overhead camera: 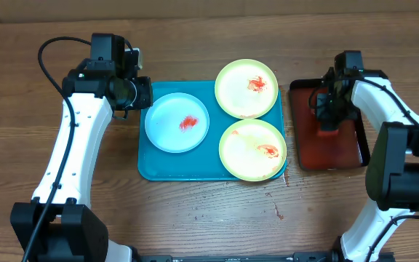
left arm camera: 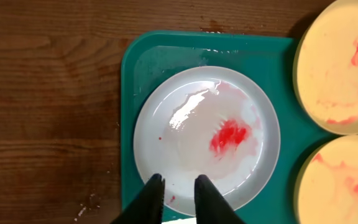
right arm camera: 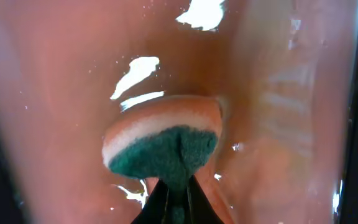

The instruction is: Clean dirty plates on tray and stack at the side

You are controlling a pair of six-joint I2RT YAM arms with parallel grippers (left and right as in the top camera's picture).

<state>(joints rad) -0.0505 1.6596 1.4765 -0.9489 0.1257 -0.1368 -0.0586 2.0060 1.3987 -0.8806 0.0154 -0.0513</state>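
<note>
You have the wooden table (overhead camera: 195, 218) with the teal tray (overhead camera: 188, 166) at its centre. The narrower dark red tray (overhead camera: 340, 153) sits just beside it at 3 o'clock.

All three plates lie flat on the teal tray, none stacked at the side yet, so I judge the cleaning is at its start. The blue-white plate (overhead camera: 177, 122) lies at 9 o'clock on the tray. One yellow-green plate (overhead camera: 246, 88) is at 1 o'clock, overhanging the far rim, and the other yellow-green plate (overhead camera: 253, 150) is at 4 o'clock. Each carries a red sauce smear (left arm camera: 230, 135).

Your right gripper (right arm camera: 178, 186) is down in the dark red tray, jaws pinched on a sponge (right arm camera: 166, 140), green scouring face toward the camera. The tray floor glistens, so the sponge is probably there to be wetted.

Your left gripper (left arm camera: 179, 180) hovers at the 6 o'clock edge of the blue-white plate in its wrist view. Its jaws stand narrowly apart and hold nothing. That spot suits bracing or gripping the rim while you scrub.
</note>
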